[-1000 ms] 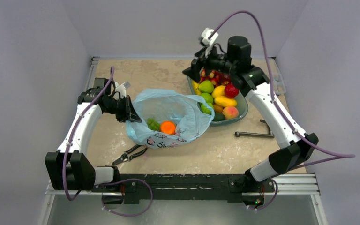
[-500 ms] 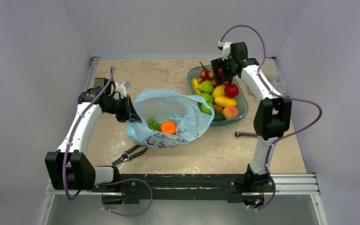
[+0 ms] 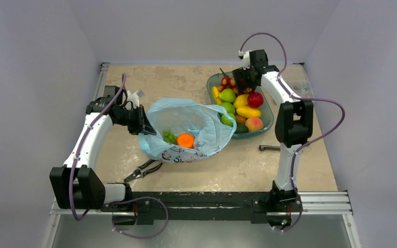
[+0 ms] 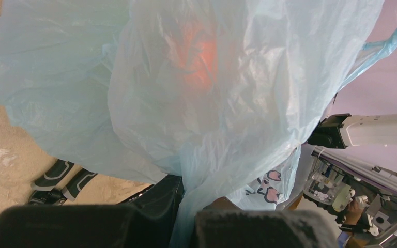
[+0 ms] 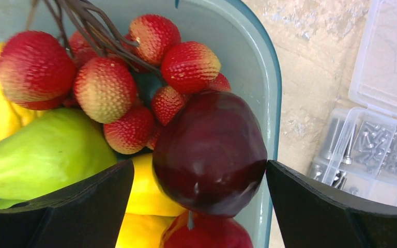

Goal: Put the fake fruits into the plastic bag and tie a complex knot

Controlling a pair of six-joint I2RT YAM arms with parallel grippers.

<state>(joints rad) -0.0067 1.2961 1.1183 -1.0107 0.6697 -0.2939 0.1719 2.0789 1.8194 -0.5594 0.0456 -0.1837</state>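
Crinkly pale-blue plastic bag in clenched left jaws; right jaws wide around glossy dark-red apple

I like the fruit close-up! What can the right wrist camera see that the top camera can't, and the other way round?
Only the right wrist view shows the bumpy skin on the red fruits, a dark red apple between the fingers, and little screws in a clear box. Only the top view shows the plastic bag holding an orange and green grapes, the left gripper shut on its edge, and the pliers. Both show the teal dish, the green fruit and the open right gripper.
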